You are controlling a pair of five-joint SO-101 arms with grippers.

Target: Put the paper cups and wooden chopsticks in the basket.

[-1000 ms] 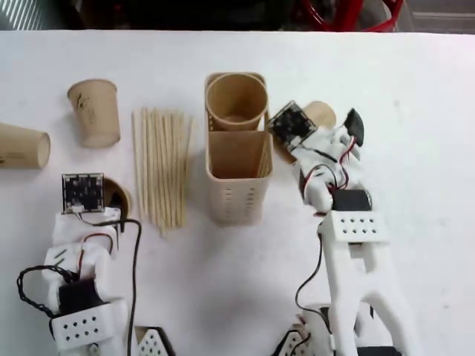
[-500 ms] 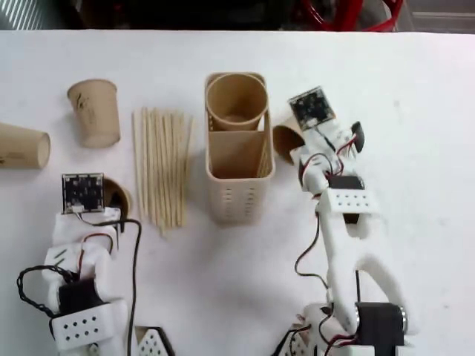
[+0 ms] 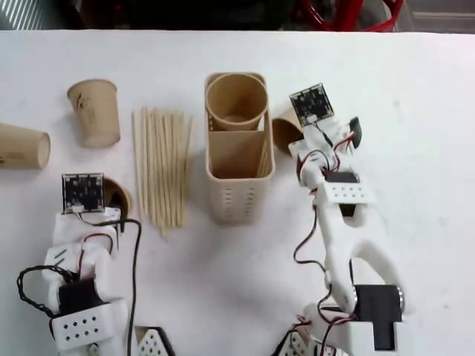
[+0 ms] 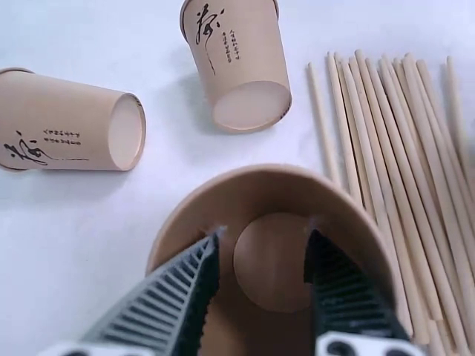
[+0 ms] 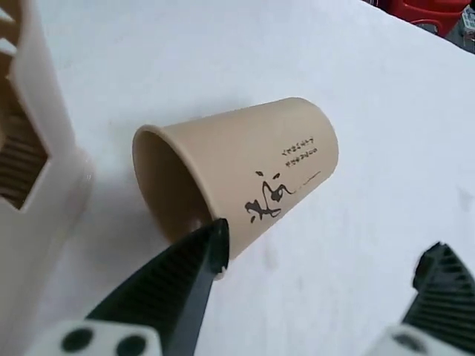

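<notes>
A cream basket [image 3: 236, 194] stands mid-table with one paper cup [image 3: 236, 100] in its far compartment. Wooden chopsticks [image 3: 162, 167] lie in a loose row to its left. My left gripper [image 4: 261, 241] is open, both fingers dipped into the mouth of an upright cup [image 4: 274, 256]. That cup [image 3: 116, 194] sits near the chopsticks' near end. Right of the basket a cup [image 5: 245, 167] lies on its side, mouth toward the basket. My right gripper [image 5: 326, 259] is open above it, one finger [image 5: 200, 259] at its rim.
A cup [image 3: 95, 111] lies on its side left of the chopsticks, and another cup [image 3: 22, 144] lies on its side at the table's left edge. Both also show in the left wrist view. White table [image 3: 415, 89] lies bare at right.
The right arm's wrist has swung right and away from the basket, so the lying cup's mouth now shows between it and the basket. The left arm has not moved.
</notes>
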